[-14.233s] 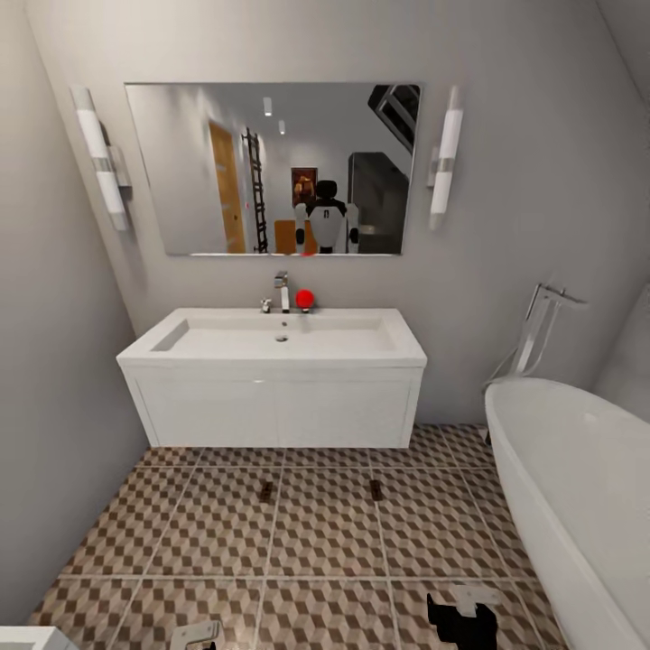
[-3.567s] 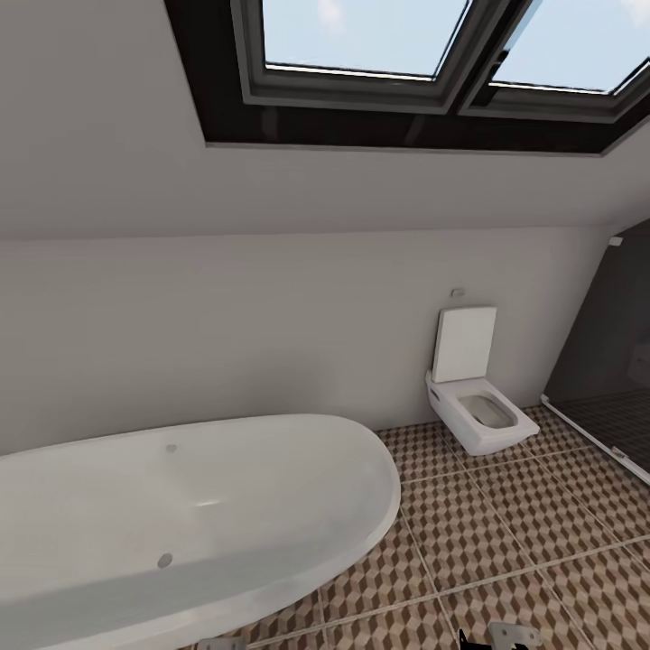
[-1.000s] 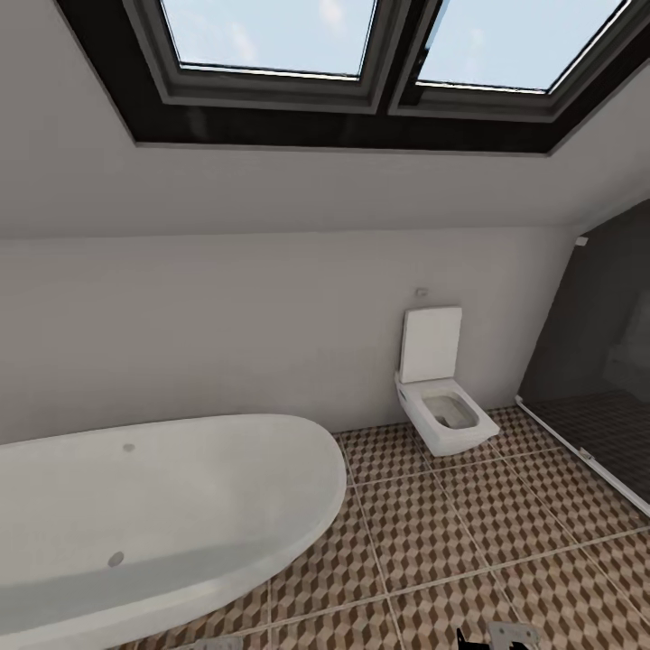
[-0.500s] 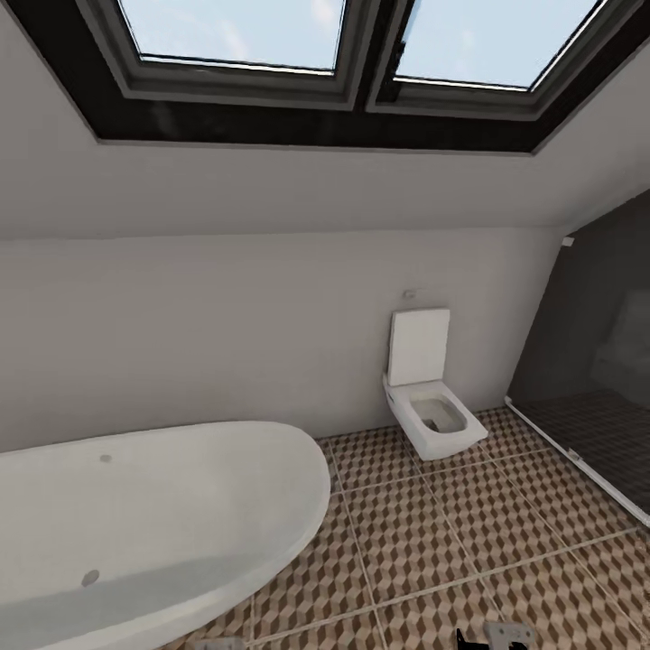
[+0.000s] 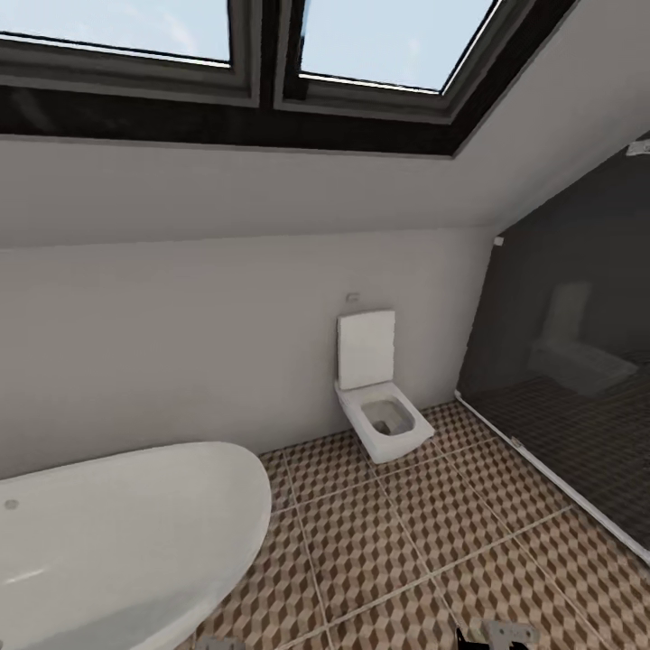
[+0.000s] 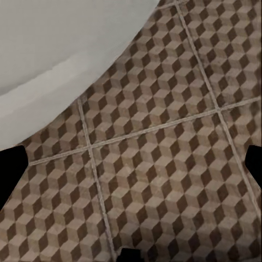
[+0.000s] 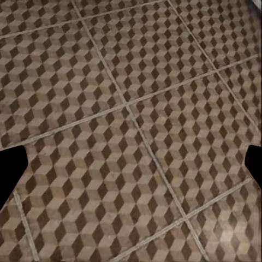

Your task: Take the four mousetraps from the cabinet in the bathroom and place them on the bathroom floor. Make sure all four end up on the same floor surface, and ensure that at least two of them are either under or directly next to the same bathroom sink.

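Tiled bathroom floor (image 7: pixel 136 136) beneath right gripper (image 7: pixel 131 164), empty

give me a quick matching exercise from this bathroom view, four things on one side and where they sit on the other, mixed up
Things:
1. bathtub
2. toilet
3. skylight windows
4. dark glass shower screen

Places, in the head view:
A. overhead, set in the sloped ceiling
B. right edge of the view
C. lower left, on the bathroom floor
D. against the back wall, near the middle

Pairs: 1-C, 2-D, 3-A, 4-B
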### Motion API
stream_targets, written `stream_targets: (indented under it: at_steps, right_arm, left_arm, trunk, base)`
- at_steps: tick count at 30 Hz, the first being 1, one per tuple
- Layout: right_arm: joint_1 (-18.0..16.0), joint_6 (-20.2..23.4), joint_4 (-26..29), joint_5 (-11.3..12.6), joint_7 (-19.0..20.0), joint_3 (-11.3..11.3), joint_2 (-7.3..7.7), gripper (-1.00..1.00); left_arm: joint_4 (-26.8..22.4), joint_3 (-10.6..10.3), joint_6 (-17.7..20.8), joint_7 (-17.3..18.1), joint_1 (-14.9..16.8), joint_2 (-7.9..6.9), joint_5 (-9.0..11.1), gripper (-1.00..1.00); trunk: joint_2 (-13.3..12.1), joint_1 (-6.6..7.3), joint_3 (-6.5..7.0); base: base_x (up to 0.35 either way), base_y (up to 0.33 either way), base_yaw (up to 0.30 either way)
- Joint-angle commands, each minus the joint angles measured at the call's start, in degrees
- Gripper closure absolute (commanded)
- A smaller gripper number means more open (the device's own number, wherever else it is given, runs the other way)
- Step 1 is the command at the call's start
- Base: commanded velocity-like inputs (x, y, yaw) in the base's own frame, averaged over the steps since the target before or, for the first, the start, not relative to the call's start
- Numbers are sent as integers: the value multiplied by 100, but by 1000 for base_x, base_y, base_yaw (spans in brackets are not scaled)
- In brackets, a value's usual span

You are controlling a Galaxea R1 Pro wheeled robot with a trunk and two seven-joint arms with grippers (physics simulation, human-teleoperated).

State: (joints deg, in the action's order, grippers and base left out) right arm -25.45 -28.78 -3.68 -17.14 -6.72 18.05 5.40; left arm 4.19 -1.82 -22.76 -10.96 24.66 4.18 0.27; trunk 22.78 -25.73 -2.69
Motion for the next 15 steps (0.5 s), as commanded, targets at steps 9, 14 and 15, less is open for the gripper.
stream_targets:
  at_steps: [9, 14, 15]
  right_arm:
    - [-12, -31, -26, -61, -40, 31, 5, -100]
    - [-12, -31, -21, -61, -40, 33, 5, -100]
    - [-12, -31, -20, -61, -40, 34, 5, -100]
  left_arm:
    - [27, -20, -36, -29, 11, 4, -9, -100]
    - [24, -20, -35, -29, 12, 4, -9, -100]
    - [26, -20, -35, -29, 12, 4, -9, -100]
  trunk:
    - [14, -6, 13]
    - [14, -6, 27]
    - [14, -6, 30]
  base:
    - [124, -318, -260]
    - [121, -320, -260]
    - [120, -321, -260]
